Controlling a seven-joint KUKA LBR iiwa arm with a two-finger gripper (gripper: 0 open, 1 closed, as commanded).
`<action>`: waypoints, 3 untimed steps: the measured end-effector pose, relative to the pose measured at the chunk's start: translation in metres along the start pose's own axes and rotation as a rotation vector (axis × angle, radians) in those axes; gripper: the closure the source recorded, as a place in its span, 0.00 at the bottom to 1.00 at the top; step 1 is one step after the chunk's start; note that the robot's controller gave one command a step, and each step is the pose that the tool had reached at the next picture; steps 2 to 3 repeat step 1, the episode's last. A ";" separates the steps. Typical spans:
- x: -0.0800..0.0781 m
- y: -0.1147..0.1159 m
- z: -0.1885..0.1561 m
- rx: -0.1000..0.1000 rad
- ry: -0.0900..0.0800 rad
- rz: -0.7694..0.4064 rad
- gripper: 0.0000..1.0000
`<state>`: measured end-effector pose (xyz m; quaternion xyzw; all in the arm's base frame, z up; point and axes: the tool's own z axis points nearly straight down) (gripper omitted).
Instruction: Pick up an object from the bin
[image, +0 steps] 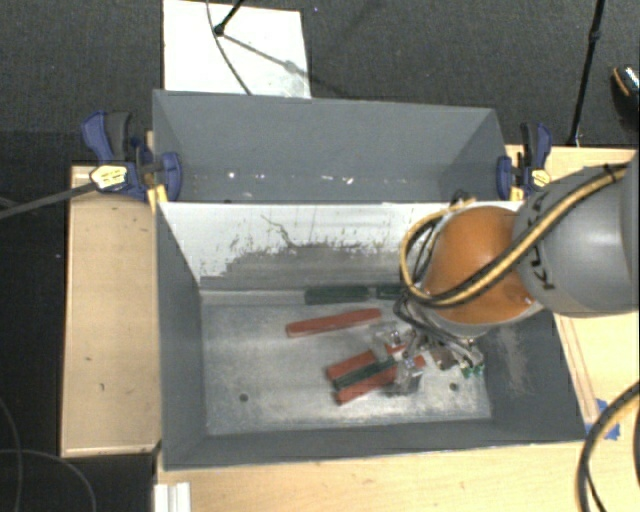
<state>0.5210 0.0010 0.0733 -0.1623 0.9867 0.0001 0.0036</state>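
Your gripper (405, 368), grip state unreadable, sits at the right end of the crossed red and green sticks (358, 375) right of centre on the bin (250, 400) floor; you risk pinching two together, one slipping free on lift.

Dull grey bin (250, 385), back wall scuffed white in streaks. Dark green stick (337, 294) by back edge; brick-red stick (333, 322) mid-floor; red and green heap (356, 372) toward right edge. Orange wrist cover (470, 265), yellow-and-black cables (405, 258).
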 end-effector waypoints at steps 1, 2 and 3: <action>0.014 -0.007 -0.129 0.002 -0.002 -0.095 1.00; 0.014 -0.007 -0.129 0.002 -0.002 -0.095 1.00; 0.014 -0.007 -0.129 0.002 -0.002 -0.095 1.00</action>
